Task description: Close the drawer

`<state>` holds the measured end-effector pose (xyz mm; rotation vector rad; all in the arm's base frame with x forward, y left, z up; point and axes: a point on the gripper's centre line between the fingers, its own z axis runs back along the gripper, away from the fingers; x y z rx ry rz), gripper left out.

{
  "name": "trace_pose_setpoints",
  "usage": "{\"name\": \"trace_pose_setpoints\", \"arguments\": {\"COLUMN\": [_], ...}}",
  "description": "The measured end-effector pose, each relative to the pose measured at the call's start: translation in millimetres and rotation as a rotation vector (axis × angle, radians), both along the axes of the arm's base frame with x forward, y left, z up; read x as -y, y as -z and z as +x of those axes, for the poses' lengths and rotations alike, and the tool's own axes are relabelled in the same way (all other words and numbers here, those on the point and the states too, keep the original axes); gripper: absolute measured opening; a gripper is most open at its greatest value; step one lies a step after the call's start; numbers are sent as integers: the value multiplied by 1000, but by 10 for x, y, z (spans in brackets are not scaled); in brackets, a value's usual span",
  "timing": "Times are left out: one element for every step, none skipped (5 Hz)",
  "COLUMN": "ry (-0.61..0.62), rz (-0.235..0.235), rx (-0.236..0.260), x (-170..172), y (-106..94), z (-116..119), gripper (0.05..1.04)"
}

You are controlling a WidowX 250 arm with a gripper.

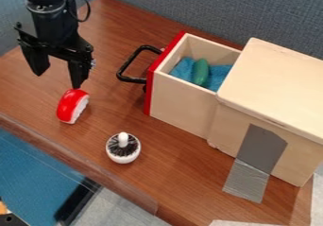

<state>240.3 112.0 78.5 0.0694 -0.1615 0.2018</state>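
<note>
One drawer [183, 104] standing open, black hand [58, 80] spread wide, grey tape [260, 147] on cabinet [281, 85]

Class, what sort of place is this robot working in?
Probably a robotics test bench: a wooden tabletop, a grey partition behind, and a drawer box taped down with silver tape.

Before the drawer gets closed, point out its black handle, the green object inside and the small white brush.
Black handle [132, 80], camera view, its lower side.
Green object [200, 72], camera view, its middle.
White brush [123, 159], camera view, front of its base.
</note>
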Motion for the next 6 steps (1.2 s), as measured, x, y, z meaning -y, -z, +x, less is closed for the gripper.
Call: {"name": "trace_pose_setpoints", "arguments": {"ry": [-6,20,30,35,20,-7], "rz": [-18,-43,-43,-64,-69,-78], "rx": [-22,-13,8,6,5,-19], "x": [18,92,156,235,236,221], "y": [62,48,-2,46,113,264], "z": [-9,324,621,903,1063,1149], "gripper": [1001,1001,1001,1001,1001,963]}}
